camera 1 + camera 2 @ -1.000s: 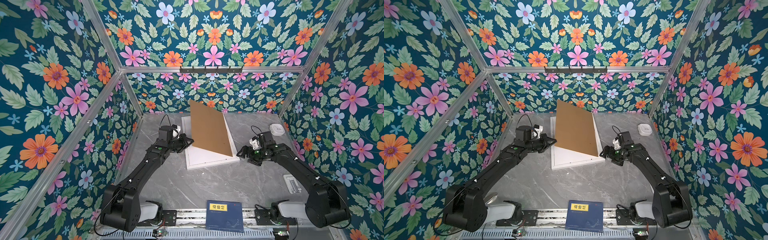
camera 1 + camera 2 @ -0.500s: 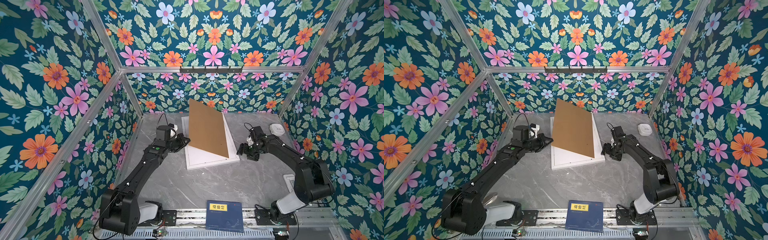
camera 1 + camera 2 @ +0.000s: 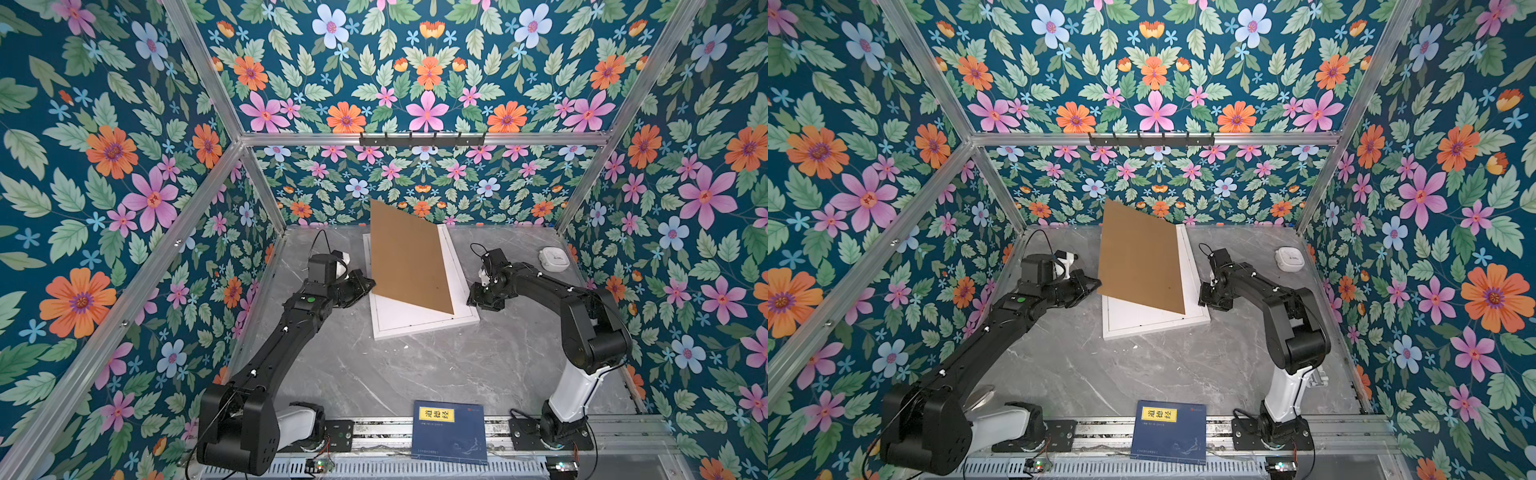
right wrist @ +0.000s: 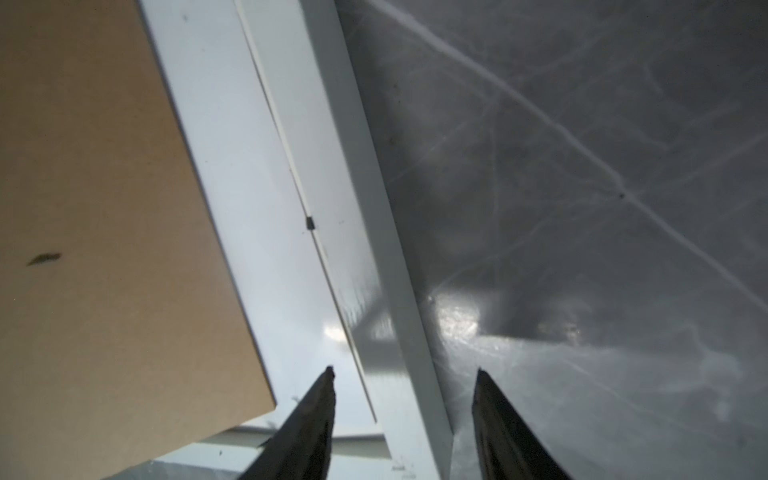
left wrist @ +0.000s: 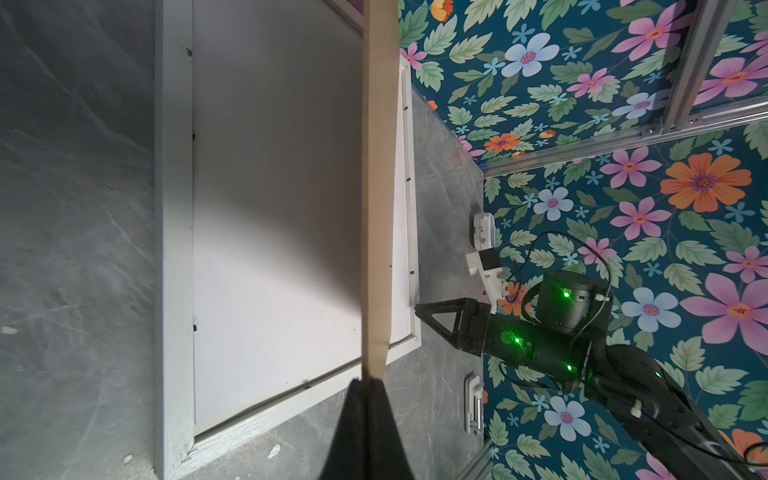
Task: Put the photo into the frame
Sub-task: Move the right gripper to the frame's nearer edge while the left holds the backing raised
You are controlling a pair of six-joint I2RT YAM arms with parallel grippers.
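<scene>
Board (image 3: 409, 257) clamped in left jaws; right jaws, apart, now straddle frame (image 4: 353, 249) rail.

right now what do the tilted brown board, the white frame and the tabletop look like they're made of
The brown board: probably fibreboard or hardboard; matte tan face, no grain, thin pale edge.
The white frame: likely painted wood or composite; satin white, faint grain on a rail in the left wrist view.
The tabletop: marble-look slab or laminate; grey with white veins, glossy reflections.
</scene>
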